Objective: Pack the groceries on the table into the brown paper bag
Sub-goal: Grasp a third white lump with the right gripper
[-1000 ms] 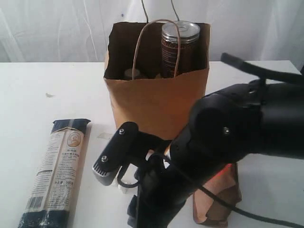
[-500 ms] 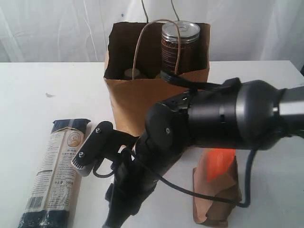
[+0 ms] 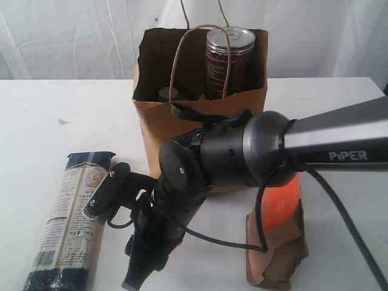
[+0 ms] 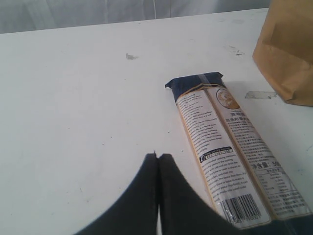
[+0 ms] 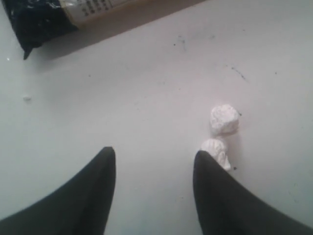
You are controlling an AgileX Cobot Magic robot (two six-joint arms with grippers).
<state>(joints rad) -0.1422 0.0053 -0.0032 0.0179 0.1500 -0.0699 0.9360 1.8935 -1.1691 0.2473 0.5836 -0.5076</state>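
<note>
Two groceries lie outside the tall kraft-brown paper bag with thin cord handles (image 3: 159, 130), which stands upright at twelve o'clock on the flat white table (image 3: 36, 115) in the exterior view. The long dark-blue pasta packet with a pale label (image 3: 71, 221) lies flat at eight o'clock, its length running roughly from six toward twelve. The brown pouch with an orange label (image 3: 280, 242) sits at five o'clock, partly hidden by the arm. Inside the bag, a tall dark tin with a silver top (image 3: 229, 57) stands toward the one o'clock corner and rises above the rim. A low round brownish top (image 3: 167, 94) shows toward the ten o'clock side, too shadowed to identify.

The dark right arm (image 3: 242, 151) reaches in from three o'clock toward seven, crossing in front of the bag. The right gripper (image 5: 155, 155) hangs over bare table with its fingers spread and nothing between them. Two small crumpled white lumps (image 5: 224, 119) lie beside one fingertip, the nearer one touching it or nearly so. The left gripper (image 4: 157, 156) hovers above the table just beside the pasta packet, its fingers pressed together on nothing.
</note>
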